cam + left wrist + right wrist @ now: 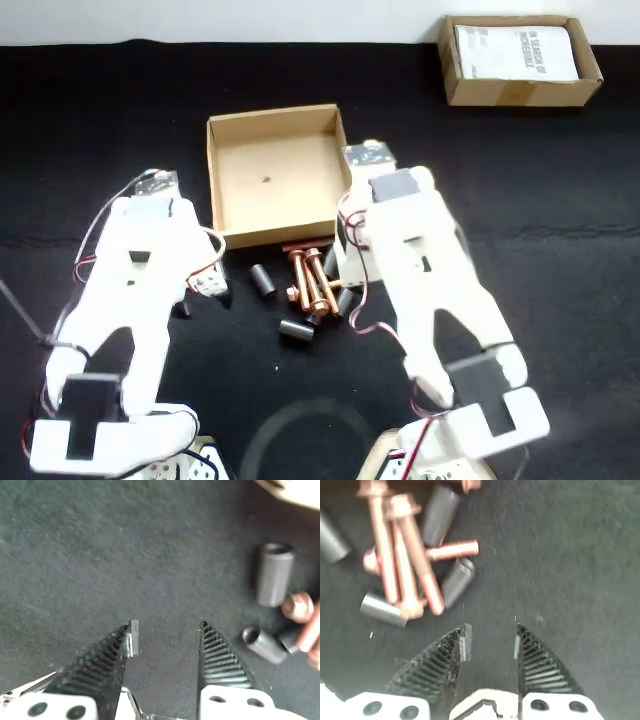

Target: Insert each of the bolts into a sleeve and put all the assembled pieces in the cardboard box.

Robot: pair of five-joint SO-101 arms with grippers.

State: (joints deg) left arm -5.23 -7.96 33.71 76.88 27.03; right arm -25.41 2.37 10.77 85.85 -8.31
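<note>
Black cloth-covered table [100, 120], two white arms side by side.

Item: bolts [312, 280], copper-coloured, in a loose heap, lying across one another just in front of the cardboard box [270, 236]. There are perhaps five; overlap makes the count uncertain.

Item: sleeves [263, 280], dark grey, on their sides, scattered around the heap and touching it.

Item: right gripper [491, 632], jaws parted, nothing between them. The tips are over bare cloth just beside the heap, with a bolt end and one sleeve near one fingertip.

Item: left gripper [167, 627], jaws parted, holding nothing, over bare cloth. Two sleeves and a bolt head lie off to one side, apart from it.

Item: second box [515, 93], at the far corner, holding a printed sheet [518, 52], well apart from the rest.
</note>
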